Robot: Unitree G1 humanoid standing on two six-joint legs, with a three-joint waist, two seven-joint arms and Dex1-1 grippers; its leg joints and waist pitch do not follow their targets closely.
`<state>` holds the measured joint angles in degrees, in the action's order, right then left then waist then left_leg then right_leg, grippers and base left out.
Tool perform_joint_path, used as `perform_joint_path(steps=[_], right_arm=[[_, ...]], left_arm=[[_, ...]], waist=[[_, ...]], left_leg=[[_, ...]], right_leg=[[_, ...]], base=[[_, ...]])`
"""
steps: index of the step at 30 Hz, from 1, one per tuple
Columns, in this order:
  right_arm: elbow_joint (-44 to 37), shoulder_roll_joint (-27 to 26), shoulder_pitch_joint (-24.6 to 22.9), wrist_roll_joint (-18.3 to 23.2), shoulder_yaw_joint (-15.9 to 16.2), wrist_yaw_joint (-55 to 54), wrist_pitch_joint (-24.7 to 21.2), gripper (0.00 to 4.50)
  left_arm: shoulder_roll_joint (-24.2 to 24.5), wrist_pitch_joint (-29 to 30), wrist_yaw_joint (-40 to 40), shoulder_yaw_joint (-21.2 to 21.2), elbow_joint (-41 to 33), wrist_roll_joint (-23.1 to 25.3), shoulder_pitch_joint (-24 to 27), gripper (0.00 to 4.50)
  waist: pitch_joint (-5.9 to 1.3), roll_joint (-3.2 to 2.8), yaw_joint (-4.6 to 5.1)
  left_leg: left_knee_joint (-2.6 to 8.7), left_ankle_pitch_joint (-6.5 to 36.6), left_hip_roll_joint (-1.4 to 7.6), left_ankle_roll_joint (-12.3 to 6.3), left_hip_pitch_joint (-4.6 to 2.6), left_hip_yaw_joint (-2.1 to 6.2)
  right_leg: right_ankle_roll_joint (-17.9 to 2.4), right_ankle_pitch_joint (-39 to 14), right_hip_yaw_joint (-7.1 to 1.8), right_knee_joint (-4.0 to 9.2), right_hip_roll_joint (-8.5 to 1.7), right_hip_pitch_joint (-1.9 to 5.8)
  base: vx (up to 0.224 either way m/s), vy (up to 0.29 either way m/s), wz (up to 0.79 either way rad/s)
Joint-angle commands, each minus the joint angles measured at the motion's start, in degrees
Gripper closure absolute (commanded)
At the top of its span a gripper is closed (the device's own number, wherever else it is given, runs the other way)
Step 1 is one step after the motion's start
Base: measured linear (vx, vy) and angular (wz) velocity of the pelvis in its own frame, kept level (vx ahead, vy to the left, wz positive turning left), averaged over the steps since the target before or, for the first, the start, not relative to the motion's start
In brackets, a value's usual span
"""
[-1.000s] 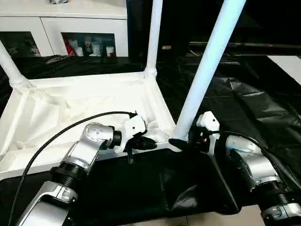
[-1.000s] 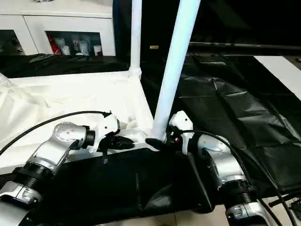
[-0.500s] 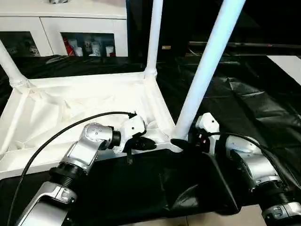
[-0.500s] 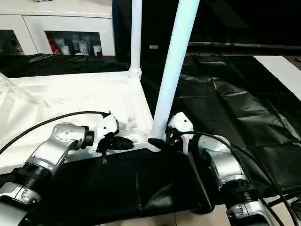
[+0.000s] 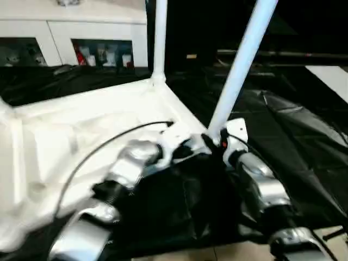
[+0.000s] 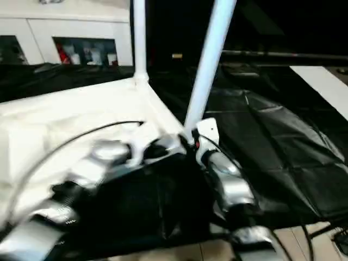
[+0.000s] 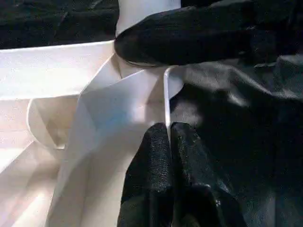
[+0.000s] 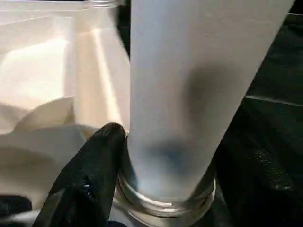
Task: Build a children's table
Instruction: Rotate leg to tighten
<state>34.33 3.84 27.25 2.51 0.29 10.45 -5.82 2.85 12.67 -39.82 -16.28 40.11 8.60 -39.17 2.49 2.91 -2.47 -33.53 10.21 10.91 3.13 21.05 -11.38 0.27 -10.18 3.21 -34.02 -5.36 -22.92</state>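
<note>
With the left gripper [image 7: 169, 142] pinched shut on the upturned white plastic tabletop's thin rim [image 7: 166, 101] at frame centre, the right gripper [image 8: 161, 156], jaws clasping the white tapered tube leg [image 5: 239, 65] at its base, should twist it squarely into its corner socket [image 8: 163, 201].

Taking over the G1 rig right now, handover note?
Left tool: shut, tips at the table top's near rim.
Right tool: at the base of the near leg; grip unclear.
Top lies underside up on the black work table.
Done: near leg and far leg stand in their corner sockets.
Left: check the near leg's seating and the other corners, then probably turn the table upright.
</note>
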Motion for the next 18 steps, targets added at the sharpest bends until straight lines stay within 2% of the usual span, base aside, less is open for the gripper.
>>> perform_joint_path(steps=[1, 2, 3, 7, 8, 10, 11, 12, 13, 14, 16, 18], right_arm=[[1.99, -1.57, -0.52, -1.57, 2.7, -0.08, -2.29, 1.91], [1.85, -1.21, -0.78, -2.54, 3.54, -0.16, -1.93, 1.91], [1.85, -1.21, -0.78, -2.54, 3.54, -0.16, -1.93, 1.35], [-1.11, -0.21, -1.38, 1.02, 1.89, 5.6, 0.23, 1.16], [-1.18, -0.16, -1.36, 1.12, 1.87, 5.81, 0.25, 0.96], [-3.09, 1.53, -1.2, 3.09, 1.78, 11.02, 0.05, 0.9], [-6.23, 5.2, -1.68, 4.85, 2.58, 18.58, -0.83, 0.83], [-7.42, 6.83, -2.11, 5.24, 3.14, 21.4, -1.22, 0.72], [-7.64, 7.13, -2.19, 5.31, 3.24, 21.92, -1.3, 0.72], [-9.21, 9.88, -3.01, 5.46, 4.32, 26.34, -1.64, 0.52], [-10.44, 12.08, -3.75, 6.32, 4.7, 30.1, -2.94, 0.4], [-12.08, 14.26, -4.58, 7.67, 4.9, 34.22, -4.34, 0.28]], left_arm=[[-2.98, -0.92, 0.69, -2.43, 2.09, 0.01, 0.18, 4.5], [-3.14, -1.06, 0.49, -2.43, 2.11, -0.03, 0.38, 4.5], [-3.14, -1.06, 0.49, -2.43, 2.11, -0.03, 0.38, 4.5], [-0.65, -1.73, -1.87, -1.69, 1.25, -0.62, 1.34, 4.5], [-0.58, -1.77, -1.92, -1.65, 1.27, -0.64, 1.34, 4.5], [1.13, -2.13, -3.91, -0.88, 0.8, -1.42, 1.64, 4.5], [3.63, -3.13, -7.38, -0.04, -0.32, -2.59, 2.42, 4.5], [4.54, -3.13, -8.25, 0.28, -0.6, -2.88, 2.66, 4.5], [4.71, -3.12, -8.4, 0.34, -0.65, -2.93, 2.7, 4.5], [6.26, -4.14, -10.28, 0.69, -1.18, -3.5, 3.19, 4.5], [7.57, -3.93, -12.04, 1.34, -1.86, -4.4, 3.71, 4.5], [9.13, -4.83, -15.11, 1.69, -2.97, -5.63, 4.5, 4.5]], waist=[[-3.04, 0.04, 0.16], [-3.04, -0.07, -0.06], [-3.04, -0.07, -0.06], [-3.03, 0.03, -0.05], [-3.05, 0.05, 0.05], [-3.07, 0.11, 0.08], [-3.08, 0.31, 0.04], [-3.09, 0.4, -0.03], [-3.03, 0.36, -0.17], [-2.99, 0.73, -0.2], [-3.01, 0.5, -0.4], [-3.03, 0.53, -0.27]], left_leg=[[4.43, 17.29, 2.06, 0.23, -0.78, 1.17], [4.41, 17.77, 2.04, -0.06, -0.94, 1.14], [4.41, 17.77, 2.04, -0.06, -0.94, 1.14], [4.61, 19.1, 2.14, -0.37, -0.66, 1.41], [4.61, 18.92, 2.15, -0.46, -0.52, 1.41], [4.53, 18.77, 2.17, -0.92, -0.56, 1.36], [4.51, 17.93, 2.16, -1.33, -0.39, 1.32], [4.46, 16.82, 2.15, -2.07, -0.25, 1.27], [4.36, 16.54, 2.13, -2.44, -0.34, 1.19], [4.29, 15.64, 2.12, -3.05, -0.2, 1.05], [4.26, 15.29, 2.25, -3.04, -0.33, 1.11], [4.31, 14.07, 2.32, -3.05, -0.23, 1.13]], right_leg=[[-8.49, -18.93, -2.16, 4.92, -2.7, 1.54], [-8.58, -18.86, -2.19, 4.89, -2.79, 1.48], [-8.58, -18.86, -2.19, 4.89, -2.79, 1.48], [-7.91, -20.67, -2.03, 5.05, -2.91, 1.79], [-7.94, -20.34, -2.06, 5.0, -2.88, 1.83], [-8.4, -19.38, -2.08, 4.93, -2.87, 1.87], [-8.75, -18.68, -2.1, 4.8, -2.91, 2.0], [-8.87, -17.88, -2.1, 4.72, -2.87, 2.29], [-8.92, -17.65, -2.1, 4.78, -2.85, 2.25], [-9.12, -17.97, -2.09, 4.83, -2.89, 2.27], [-9.35, -18.61, -2.06, 4.76, -3.11, 2.23], [-10.11, -17.8, -1.96, 4.61, -3.06, 2.25]], base=[[0.0, 0.0, 0.0], [0.0, 0.0, 0.0], [0.0, 0.0, 0.0], [0.0, 0.0, 0.0], [0.0, 0.0, 0.0], [0.0, 0.0, 0.0], [0.0, 0.0, 0.0], [0.0, 0.0, 0.0], [0.0, 0.0, 0.0], [0.0, 0.0, 0.0], [0.0, 0.0, 0.0], [0.0, 0.0, 0.0]])
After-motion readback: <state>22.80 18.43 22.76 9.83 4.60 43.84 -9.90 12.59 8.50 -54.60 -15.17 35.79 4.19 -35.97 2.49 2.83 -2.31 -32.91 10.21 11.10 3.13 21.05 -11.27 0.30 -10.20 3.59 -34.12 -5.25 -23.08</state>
